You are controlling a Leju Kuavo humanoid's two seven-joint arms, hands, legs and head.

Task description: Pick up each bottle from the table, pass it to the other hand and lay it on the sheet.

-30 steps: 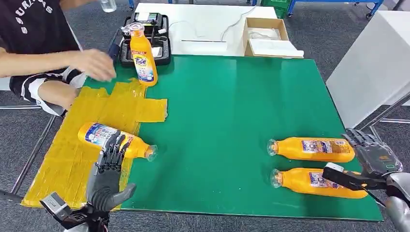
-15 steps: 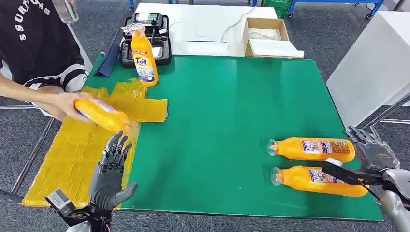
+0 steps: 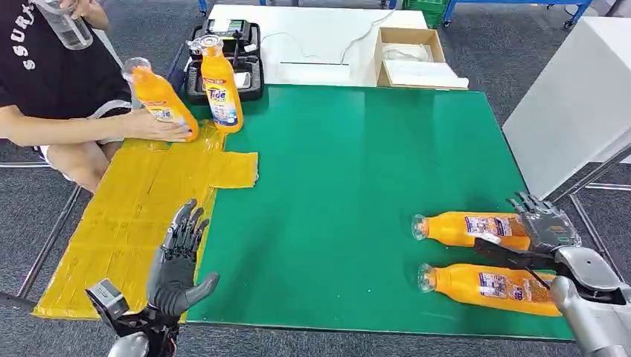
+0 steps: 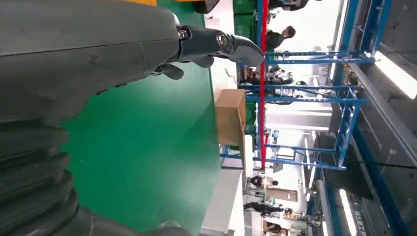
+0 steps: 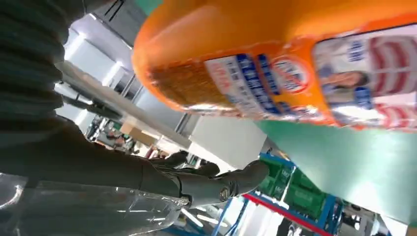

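Head view | left hand [image 3: 178, 260] released, fingers spread, over the yellow sheet's [image 3: 111, 238] edge | right hand [image 3: 542, 227] open, holding nothing, reaching over the far detergent bottle [image 3: 469, 228] | near bottle [image 3: 487, 286] also lying on the green desk [image 3: 335, 163] | two upright bottles [image 3: 220, 83] by a person's hand [image 3: 152, 126] | two transfers apparently left.

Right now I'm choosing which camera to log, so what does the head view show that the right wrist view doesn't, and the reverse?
Head view alone: the yellow sheet, a person's hand holding a bottle at the sheet's far edge beside an upright bottle, the open left hand, and the nearer lying bottle.
Right wrist view alone: a close look at the label print on the farther lying bottle, and blue racking beyond the table.
Both: that farther bottle, the right hand open beside it, and the green mat.
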